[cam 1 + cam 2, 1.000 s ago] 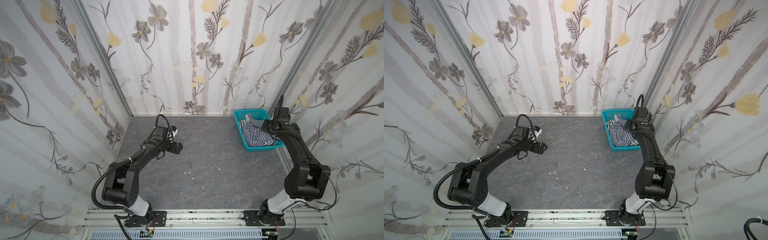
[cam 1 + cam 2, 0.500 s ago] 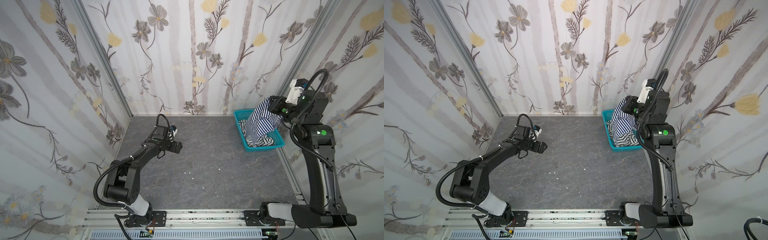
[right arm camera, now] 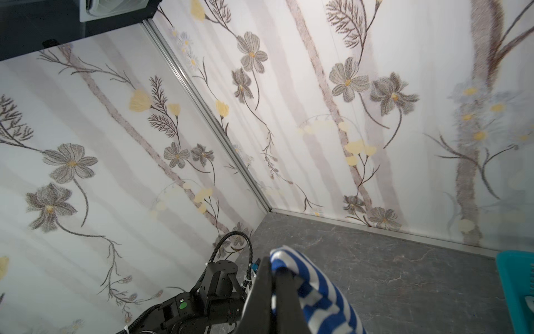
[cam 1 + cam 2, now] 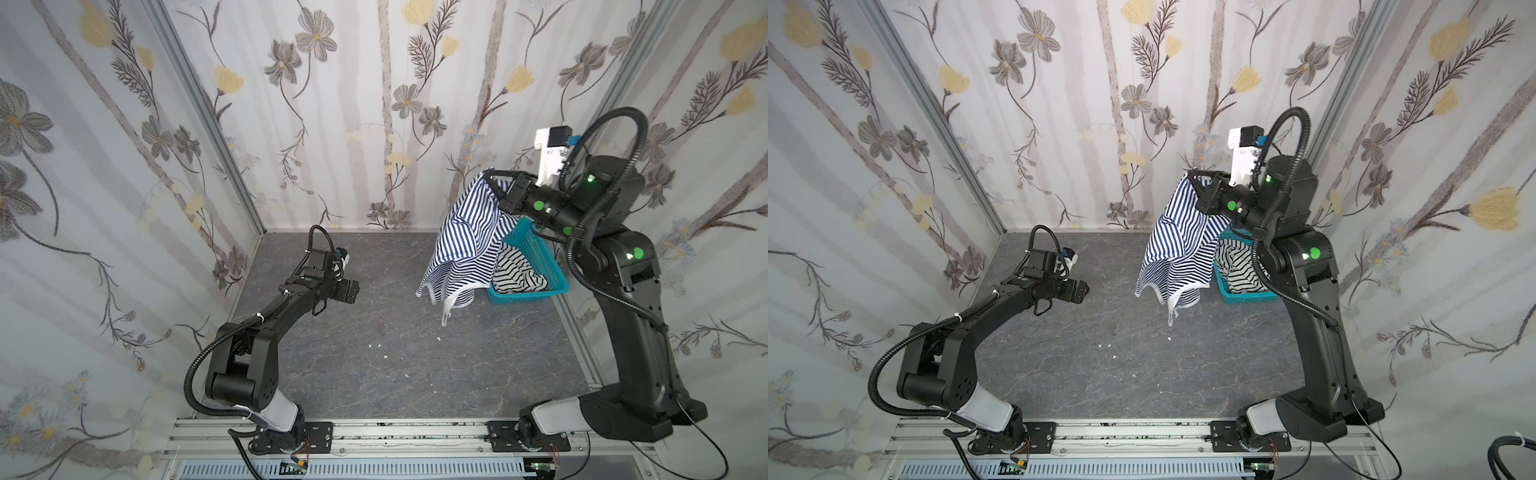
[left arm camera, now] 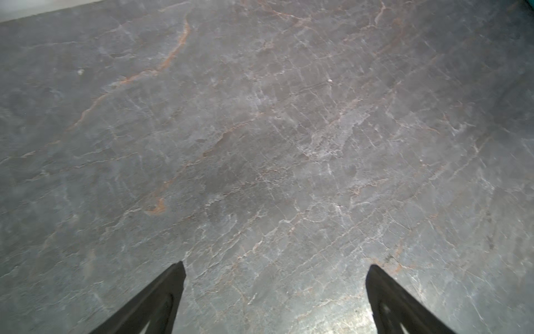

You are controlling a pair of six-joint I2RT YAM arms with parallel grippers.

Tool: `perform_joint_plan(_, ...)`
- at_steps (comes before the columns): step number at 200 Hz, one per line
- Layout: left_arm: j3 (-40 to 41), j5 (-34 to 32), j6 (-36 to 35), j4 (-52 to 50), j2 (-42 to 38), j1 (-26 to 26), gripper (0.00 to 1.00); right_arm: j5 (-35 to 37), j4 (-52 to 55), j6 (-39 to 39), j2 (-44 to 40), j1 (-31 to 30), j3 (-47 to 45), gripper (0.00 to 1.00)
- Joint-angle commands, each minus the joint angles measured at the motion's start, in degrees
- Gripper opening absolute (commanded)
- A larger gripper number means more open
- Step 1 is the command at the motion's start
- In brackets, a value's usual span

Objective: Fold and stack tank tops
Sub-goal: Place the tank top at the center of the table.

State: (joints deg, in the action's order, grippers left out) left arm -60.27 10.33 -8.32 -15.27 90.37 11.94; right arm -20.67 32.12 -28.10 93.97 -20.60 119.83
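- Top views, both: my right gripper was raised high, near the back wall, with its jaws clamped on an edge of the navy top.
- One second earlier that gripper was down in the basket, on the heap of tops; half a second earlier it had already lifted the navy top, which hung over the basket.
- Now the gripper stood higher and farther from the basket, towards the table's middle.
- The navy top hung in loose folds from my jaws. Most of it dangled beside the basket, over the table; I could not tell whether its lowest strap touched the table.
- The black-striped top stayed crumpled inside the basket, at the table's far right corner.
- Right wrist view: my two fingers met, with blue-and-white cloth pinched between them and bulging to one side; the basket's rim showed at the edge.
- My left gripper had not moved over that second. It hovered low over the table's far left part, well apart from both tops.
- Left wrist view: its fingers were spread wide, with only bare table between them.
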Motion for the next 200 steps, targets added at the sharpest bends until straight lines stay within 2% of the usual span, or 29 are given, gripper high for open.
perform_joint_plan(1,-0.64,-0.65,1.15,-0.16,-0.36,-1.15,1.00,-2.40,-6.41,-3.63,4.99,-1.59,0.35,0.00)
perform_joint_plan(21,-0.55,-0.22,1.45,-0.20,-0.06,-2.20,1.00,-3.55,-10.11,-6.48,11.07,-2.16,3.36,0.00)
perform_joint_plan(54,-0.38,0.30,1.48,-0.20,0.27,-2.80,1.00,-4.22,-9.48,-9.34,20.25,-4.05,17.27,0.00)
perform_joint_plan(74,-0.20,0.62,1.46,-0.20,0.58,-2.98,1.00,-2.90,-9.15,-10.81,21.24,-4.49,18.68,0.00)
perform_joint_plan(95,-0.28,0.94,1.45,-0.19,1.20,-2.93,1.00,0.72,-3.36,-10.41,22.50,-4.87,17.96,0.00)
perform_joint_plan(106,-0.37,1.31,1.52,-0.18,1.54,-2.98,1.00,3.49,-0.41,-9.68,22.75,-5.82,15.25,0.00)
perform_joint_plan(125,-0.46,2.15,1.47,-0.20,2.00,-2.98,1.00,7.01,1.17,-9.26,21.64,-7.70,4.35,0.00)
perform_joint_plan(163,-0.07,3.75,0.36,-0.29,1.77,-2.85,1.00,11.85,-4.67,-10.04,17.36,-11.75,-21.48,0.00)
perform_joint_plan(182,0.50,5.10,-0.41,-0.54,1.48,-2.80,1.00,11.69,-7.42,-10.85,17.28,-12.05,-27.88,0.00)
perform_joint_plan(200,0.94,6.73,-1.37,-0.98,1.79,-2.52,1.00,10.21,-9.75,-11.10,18.68,-12.57,-30.25,0.00)
